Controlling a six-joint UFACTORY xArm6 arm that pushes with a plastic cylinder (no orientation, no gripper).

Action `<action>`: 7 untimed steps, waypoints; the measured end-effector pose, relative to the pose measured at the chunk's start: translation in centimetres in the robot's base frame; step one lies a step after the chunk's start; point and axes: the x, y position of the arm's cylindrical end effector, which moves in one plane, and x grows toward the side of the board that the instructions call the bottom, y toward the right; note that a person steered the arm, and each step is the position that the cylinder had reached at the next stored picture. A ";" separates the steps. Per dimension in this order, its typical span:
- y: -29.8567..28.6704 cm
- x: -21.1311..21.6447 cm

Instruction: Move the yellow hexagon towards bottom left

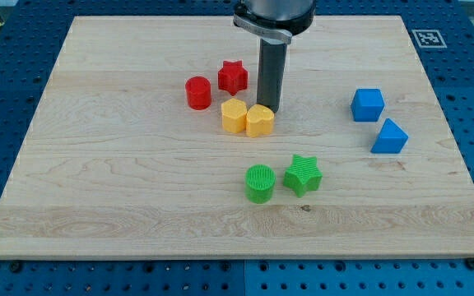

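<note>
Green cylinder (260, 182): nearest, beside green star (303, 174).
Rod: no claw, holds nothing.
Tip (268, 109): touching yellow heart (260, 120), right of yellow hexagon (234, 116).

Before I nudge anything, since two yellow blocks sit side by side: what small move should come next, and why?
Probably shift my tip a little toward the view's left, to behind the yellow hexagon. Right now it stands just above the yellow heart, which touches the hexagon's right side, so pushing down-left from here would drive the heart along too. The red cylinder and red star lie above-left, off that path.
</note>
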 end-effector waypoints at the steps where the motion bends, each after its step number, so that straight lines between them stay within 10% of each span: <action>1: -2.5 0.1; 5: -9.3 3.9; 7: -14.8 -2.2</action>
